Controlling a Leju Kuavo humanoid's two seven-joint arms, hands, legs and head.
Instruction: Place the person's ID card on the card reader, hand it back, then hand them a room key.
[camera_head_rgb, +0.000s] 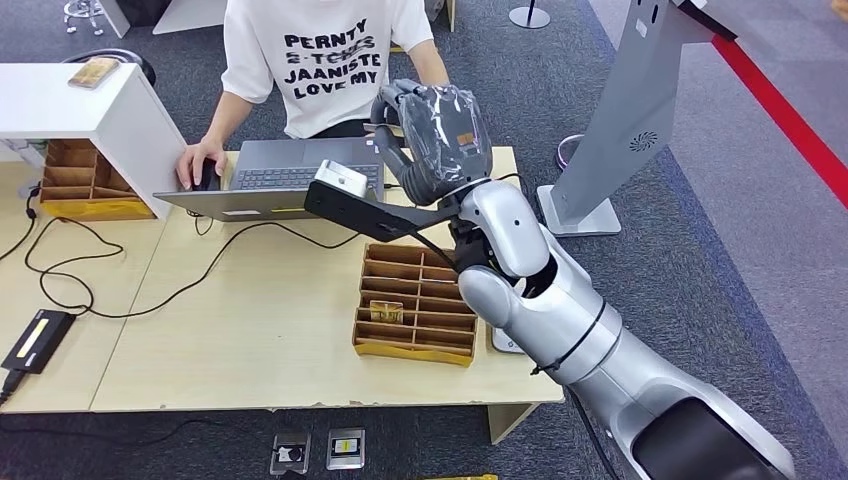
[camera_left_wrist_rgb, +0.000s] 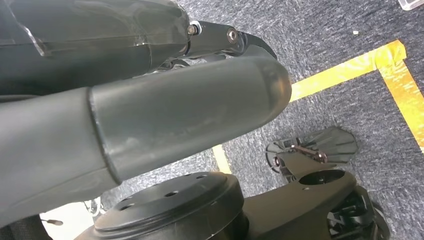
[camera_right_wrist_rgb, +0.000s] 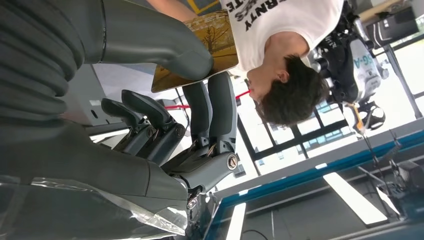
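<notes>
Card sits pinched in the right hand, raised toward the person; left hand's fingers cannot be told.

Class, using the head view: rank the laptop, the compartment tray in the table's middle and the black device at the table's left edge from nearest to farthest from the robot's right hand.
1. Laptop: just left of the right hand.
2. Compartment tray: below the hand, mid-table.
3. Black device: far left edge.

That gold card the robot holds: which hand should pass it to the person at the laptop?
The right hand. It already pinches the card and is raised toward the person. The left hand hangs low over the floor.
</notes>
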